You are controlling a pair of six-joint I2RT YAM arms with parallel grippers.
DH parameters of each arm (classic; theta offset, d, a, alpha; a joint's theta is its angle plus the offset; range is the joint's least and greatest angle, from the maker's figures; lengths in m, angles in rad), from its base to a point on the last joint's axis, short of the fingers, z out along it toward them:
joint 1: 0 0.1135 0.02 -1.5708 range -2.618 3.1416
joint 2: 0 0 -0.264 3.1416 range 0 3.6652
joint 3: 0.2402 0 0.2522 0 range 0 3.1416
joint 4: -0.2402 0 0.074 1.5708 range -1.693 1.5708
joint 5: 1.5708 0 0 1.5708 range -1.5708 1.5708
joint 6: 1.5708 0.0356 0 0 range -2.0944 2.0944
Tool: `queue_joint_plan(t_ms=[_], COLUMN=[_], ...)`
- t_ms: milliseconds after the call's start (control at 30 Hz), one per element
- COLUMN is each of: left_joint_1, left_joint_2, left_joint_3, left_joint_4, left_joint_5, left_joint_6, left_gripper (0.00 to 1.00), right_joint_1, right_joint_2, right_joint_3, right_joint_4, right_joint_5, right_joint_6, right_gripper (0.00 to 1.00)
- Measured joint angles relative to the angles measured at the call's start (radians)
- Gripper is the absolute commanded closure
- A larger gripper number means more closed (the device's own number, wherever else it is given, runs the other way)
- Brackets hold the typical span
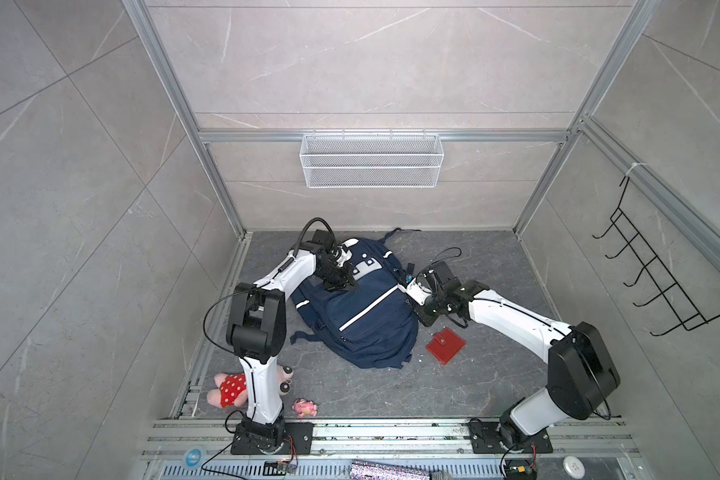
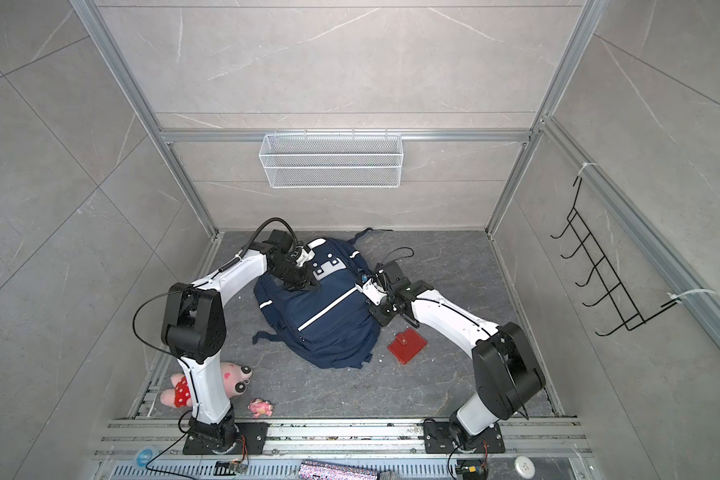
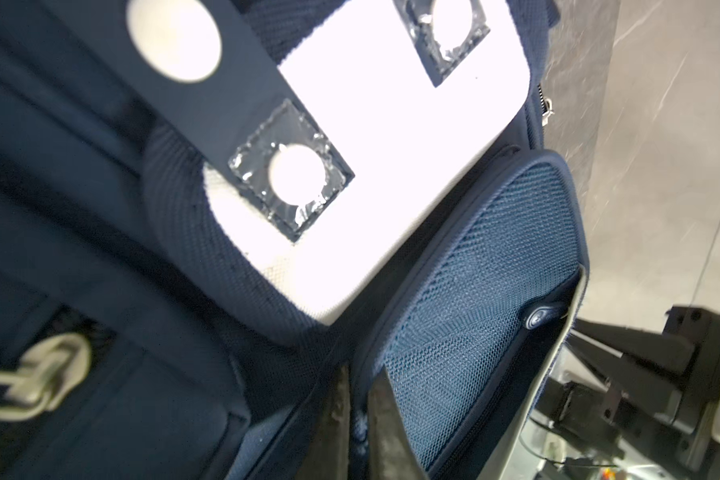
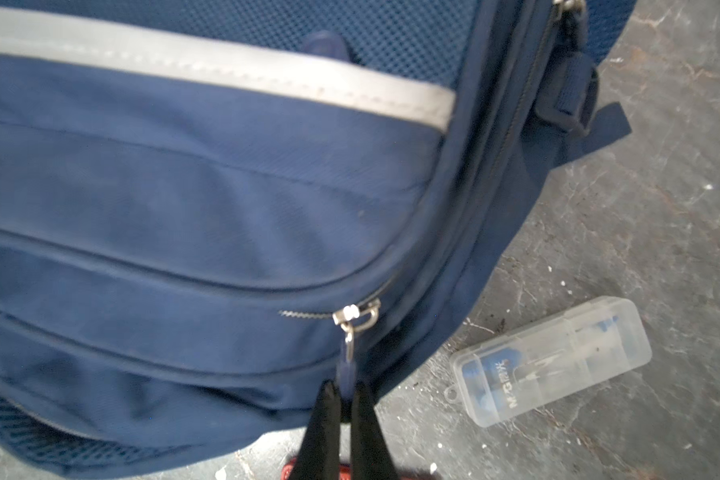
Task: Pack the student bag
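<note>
The student bag [image 1: 362, 320] is lying in the middle of the desk [image 1: 474, 386], its zips seemingly shut, so packing is barely beginning. The left gripper [image 1: 348, 286] is pinching its upper fabric, and the right gripper [image 4: 347, 388] is pinching a zip pull [image 4: 347, 368]. The plush toy [image 1: 229, 388], red wallet [image 1: 445, 345] and clear case [image 4: 551, 361] are lying outside.

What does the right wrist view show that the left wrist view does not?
Right wrist only: the right gripper shut on a zip pull, and a clear plastic box on the floor. Left wrist only: the white patch with round dots, and the shut left gripper. Both: the blue bag on the grey floor.
</note>
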Motion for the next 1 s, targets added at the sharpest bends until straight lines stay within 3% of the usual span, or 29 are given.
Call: queue_joint_plan(t_ms=[500,1000], left_joint_1=[0.020,0.052], left_joint_2=[-0.042,-0.103], left_joint_3=[-0.080,-0.235], left_joint_4=[0.129,0.431], left_joint_5=[0.052,0.081], left_joint_6=[-0.226,-0.537], left_gripper=[1.00,1.00], right_joint_1=[0.231,0.339], right_joint_2=[0.025,0.151], right_joint_3=[0.029,0.126], right_joint_4=[-0.022,0.003], right_joint_5=[0.059,0.003], right_joint_6=[0.068,0.159], right_gripper=[1.00,1.00])
